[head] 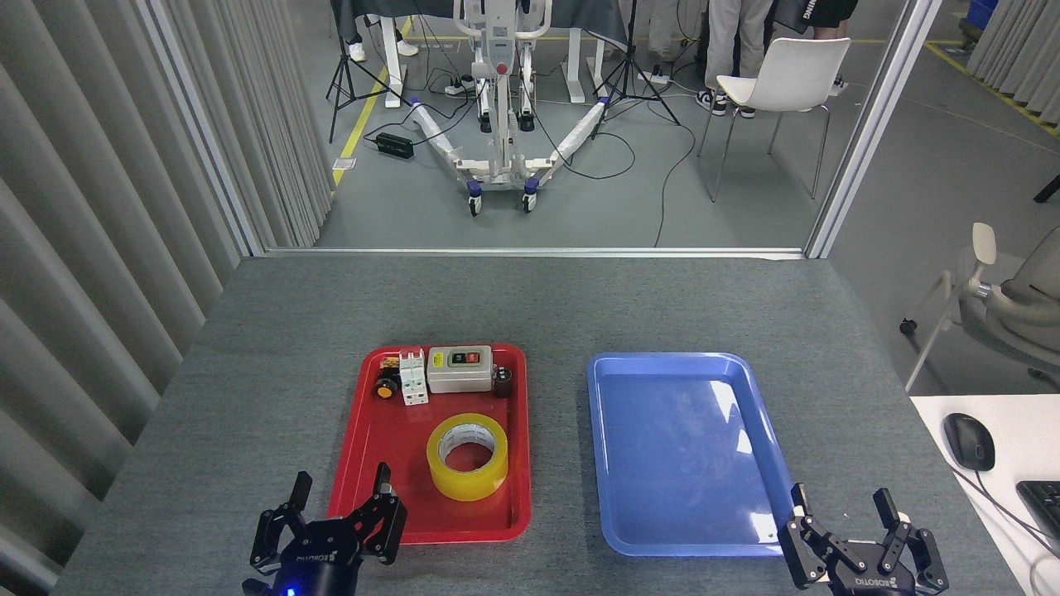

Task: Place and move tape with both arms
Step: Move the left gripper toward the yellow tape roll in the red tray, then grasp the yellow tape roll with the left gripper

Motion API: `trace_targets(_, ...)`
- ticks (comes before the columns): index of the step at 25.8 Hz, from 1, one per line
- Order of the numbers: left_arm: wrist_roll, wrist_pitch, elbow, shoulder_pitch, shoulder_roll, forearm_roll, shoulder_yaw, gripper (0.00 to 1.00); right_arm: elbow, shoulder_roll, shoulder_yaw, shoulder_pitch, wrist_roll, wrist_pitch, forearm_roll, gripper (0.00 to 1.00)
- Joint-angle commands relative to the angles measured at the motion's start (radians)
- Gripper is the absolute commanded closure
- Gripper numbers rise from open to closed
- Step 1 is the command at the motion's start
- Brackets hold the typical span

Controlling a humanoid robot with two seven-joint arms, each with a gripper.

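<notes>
Tape (467, 457) sits flat in my red tray (373, 463); left tool (339, 492) and right tool (839, 507) both spread wide, holding nothing.

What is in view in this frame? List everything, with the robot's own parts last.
table: 1, grey, fills the foreground
red tray: 1, red, left of centre
tape: 1, yellow with white core, lying flat in the red tray's near half
switch box: 1, grey-white, red tray's far edge
breaker: 1, white, left of the switch box
round button part: 1, yellow and black, far-left corner of the red tray
blue tray: 1, blue, right of centre
chair: 1, white, on the floor beyond
mouse: 1, black, desk at right
left gripper: 1, black, open, near edge
right gripper: 1, black, open, near edge
</notes>
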Motion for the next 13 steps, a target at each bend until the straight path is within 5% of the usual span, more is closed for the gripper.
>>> trace_targets(1,-0.006,-0.004,0.0,-0.001,0.002,0.013,-0.002,0.0,0.001,-0.001,0.001,0.002,0.0,0.0,0.0,0.0)
trace_targets(13,-0.328,0.042,0.118,-0.199,0.005,0.033,-0.084,0.0,0.003,0.001,0.001,0.002,0.0,0.0,-0.002,0.0)
